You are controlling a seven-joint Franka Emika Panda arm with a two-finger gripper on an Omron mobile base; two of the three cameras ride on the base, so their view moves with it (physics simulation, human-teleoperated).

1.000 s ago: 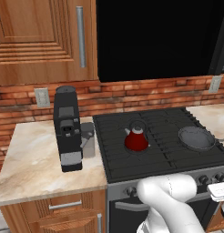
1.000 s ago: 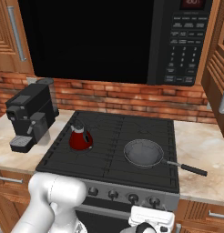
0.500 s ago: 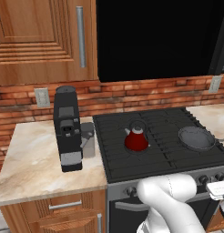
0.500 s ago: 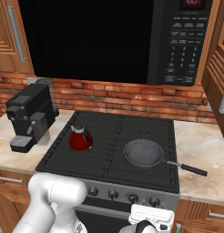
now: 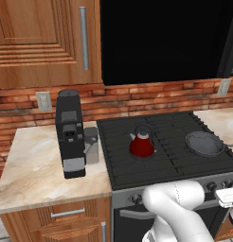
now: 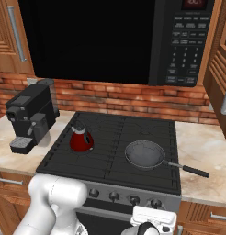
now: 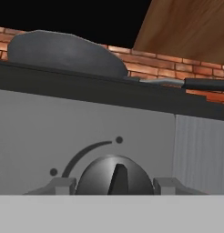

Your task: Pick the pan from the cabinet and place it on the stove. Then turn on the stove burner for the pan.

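Pan [image 6: 144,154] sits on the stove [image 6: 110,137] above our pincer [image 7: 114,184], whose fingers flank the unturned knob [image 7: 114,176], spread.

Pan [image 6: 144,154] on stove [image 6: 110,137] front right; kettle [image 6: 81,138] front left; coffee machine [image 6: 30,117] on worktop [image 5: 38,165] left of stove.

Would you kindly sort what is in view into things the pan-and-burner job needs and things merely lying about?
Job:
pan, on the stove
knob, between the open jaws
cabinet

Lying about:
red kettle
coffee machine
microwave
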